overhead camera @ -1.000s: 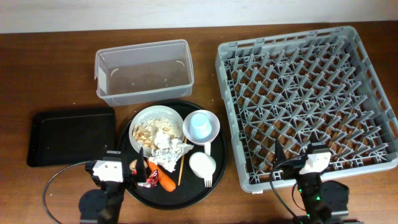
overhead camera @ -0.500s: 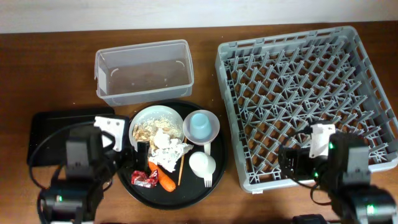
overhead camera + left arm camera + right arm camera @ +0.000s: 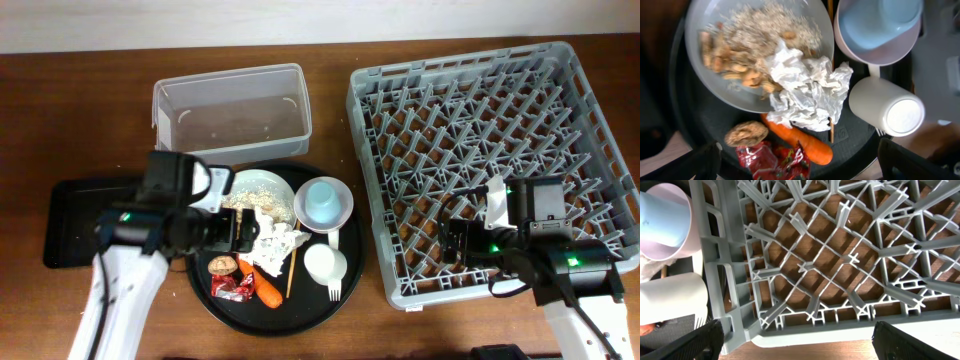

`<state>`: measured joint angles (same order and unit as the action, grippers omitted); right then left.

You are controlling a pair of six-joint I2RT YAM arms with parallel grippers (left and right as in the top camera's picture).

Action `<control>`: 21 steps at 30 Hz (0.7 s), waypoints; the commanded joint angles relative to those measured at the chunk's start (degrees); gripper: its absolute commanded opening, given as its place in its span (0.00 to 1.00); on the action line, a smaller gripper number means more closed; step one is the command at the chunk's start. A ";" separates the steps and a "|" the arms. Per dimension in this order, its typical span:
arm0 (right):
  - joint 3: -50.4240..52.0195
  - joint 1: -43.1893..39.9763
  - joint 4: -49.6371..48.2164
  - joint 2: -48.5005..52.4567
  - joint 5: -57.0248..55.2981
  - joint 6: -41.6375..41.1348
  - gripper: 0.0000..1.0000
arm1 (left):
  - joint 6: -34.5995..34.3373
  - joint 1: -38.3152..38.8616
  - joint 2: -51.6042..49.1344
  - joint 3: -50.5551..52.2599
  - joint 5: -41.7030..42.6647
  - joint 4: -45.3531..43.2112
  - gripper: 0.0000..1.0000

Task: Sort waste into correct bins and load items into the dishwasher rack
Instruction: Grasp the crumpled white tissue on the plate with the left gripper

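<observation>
Our left pincer and right pincer both gape empty. Mid-frame, crumpled paper drapes over the white plate's crumbs and the chopstick; a careless grab could scatter crumbs.

You are looking at a matt grey plastic rack, a clear glossy plastic tub, thin crumpled white paper, a shiny red wrapper and a smooth dark wood bench.

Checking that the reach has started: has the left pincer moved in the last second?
Yes. The left pincer has moved a little toward the white plate, now over the large round black tray.
</observation>
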<state>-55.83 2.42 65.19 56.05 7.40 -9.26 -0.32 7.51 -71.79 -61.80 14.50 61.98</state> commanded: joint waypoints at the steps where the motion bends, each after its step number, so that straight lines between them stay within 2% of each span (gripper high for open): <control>1: -0.87 0.09 -0.28 -0.61 -0.79 -0.70 0.98 | -0.55 3.54 -7.50 -0.83 -0.76 -0.76 0.99; 8: -0.87 0.09 -0.26 -0.61 -0.79 -0.70 0.98 | -0.55 9.75 -24.46 -0.81 -0.79 -4.72 0.98; 10: -0.87 0.09 -0.28 -0.61 -0.79 -0.70 0.98 | -0.55 10.51 -27.28 -0.81 -0.76 -4.90 0.90; 11: -0.87 0.09 -0.28 -0.61 -0.79 -0.70 0.98 | -0.55 10.62 -27.91 -0.81 -0.76 -4.98 0.89; 14: -0.87 0.09 -0.28 -0.61 -0.79 -0.70 0.98 | -0.55 10.62 -28.06 -0.83 -0.76 -5.57 0.72; 17: -0.87 0.09 -0.28 -0.61 -0.81 -0.70 0.98 | -0.55 10.62 -28.06 -0.81 -0.76 -5.60 0.30; 20: -0.87 0.09 -0.28 -0.61 -0.79 -0.70 0.98 | -0.55 12.50 -28.06 -0.81 -0.79 -6.01 0.13; 21: -0.87 0.09 -0.28 -0.61 -0.79 -0.70 0.98 | -0.55 12.59 -28.06 -0.81 -0.81 -5.99 0.01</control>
<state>-55.83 2.42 65.10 55.99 7.35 -9.26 -0.99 19.16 -99.66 -61.95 13.47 56.23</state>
